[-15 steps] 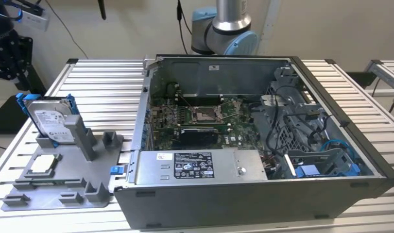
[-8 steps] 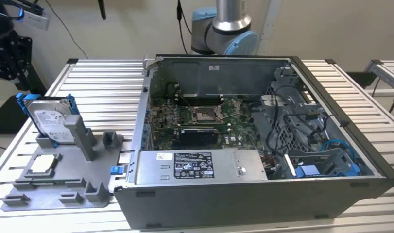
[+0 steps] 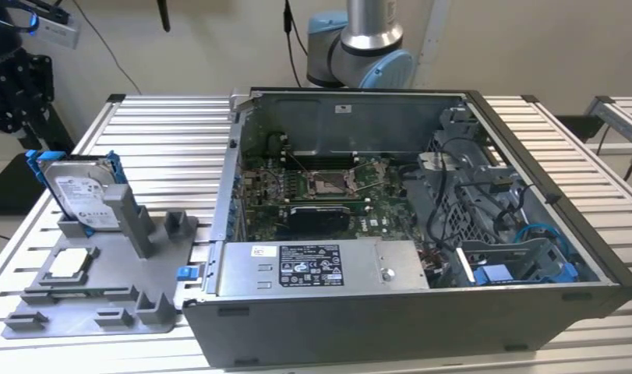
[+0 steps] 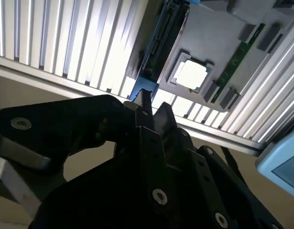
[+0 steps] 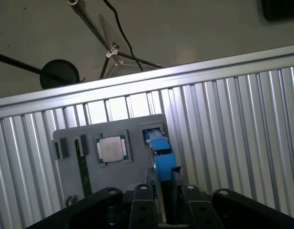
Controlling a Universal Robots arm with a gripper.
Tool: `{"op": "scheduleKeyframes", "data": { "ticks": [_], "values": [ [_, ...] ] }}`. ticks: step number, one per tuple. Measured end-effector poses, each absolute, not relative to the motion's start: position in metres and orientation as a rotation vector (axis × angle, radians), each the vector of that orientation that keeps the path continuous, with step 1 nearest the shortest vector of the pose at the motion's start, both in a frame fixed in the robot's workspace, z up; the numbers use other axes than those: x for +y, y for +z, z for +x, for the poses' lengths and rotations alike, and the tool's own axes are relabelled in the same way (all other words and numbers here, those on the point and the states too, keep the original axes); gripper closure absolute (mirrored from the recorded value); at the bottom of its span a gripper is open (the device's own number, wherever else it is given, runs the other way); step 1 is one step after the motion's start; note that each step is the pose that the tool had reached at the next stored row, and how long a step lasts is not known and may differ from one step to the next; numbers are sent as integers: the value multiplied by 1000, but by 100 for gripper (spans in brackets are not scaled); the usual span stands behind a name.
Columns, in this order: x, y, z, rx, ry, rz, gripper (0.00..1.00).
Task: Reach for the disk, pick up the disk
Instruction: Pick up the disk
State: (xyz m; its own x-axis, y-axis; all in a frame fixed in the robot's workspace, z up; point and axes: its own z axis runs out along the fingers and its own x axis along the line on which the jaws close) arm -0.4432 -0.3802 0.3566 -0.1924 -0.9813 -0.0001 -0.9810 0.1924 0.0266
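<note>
Pincer (image 4: 155, 106) above disk (image 3: 82, 191), long axis upright

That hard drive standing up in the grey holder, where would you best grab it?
Probably by its upper part, from straight above, pinching across the two broad flat faces. The disk stands upright on edge in the grey holder, whose slot and post cover its lower part, so the top stands free. The blue bracket runs along its narrow sides.

Silver arm (image 3: 373, 19) with light-blue joint caps (image 3: 386, 72); black, screw-studded fingers (image 4: 147, 129).
</note>
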Motion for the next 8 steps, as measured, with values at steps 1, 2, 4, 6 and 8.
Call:
{"op": "scheduleKeyframes", "data": {
  "ticks": [1, 2, 4, 6, 8],
  "values": [
    [-380, 357, -443, -2413, -32, 1986, 0],
    [-380, 357, -443, -2412, -32, 1986, 0],
    [-380, 357, -443, -2412, -32, 1986, 0],
    [-380, 357, -443, -2412, -32, 1986, 0],
    [-380, 357, -443, -2412, -32, 1986, 0]
  ]
}}
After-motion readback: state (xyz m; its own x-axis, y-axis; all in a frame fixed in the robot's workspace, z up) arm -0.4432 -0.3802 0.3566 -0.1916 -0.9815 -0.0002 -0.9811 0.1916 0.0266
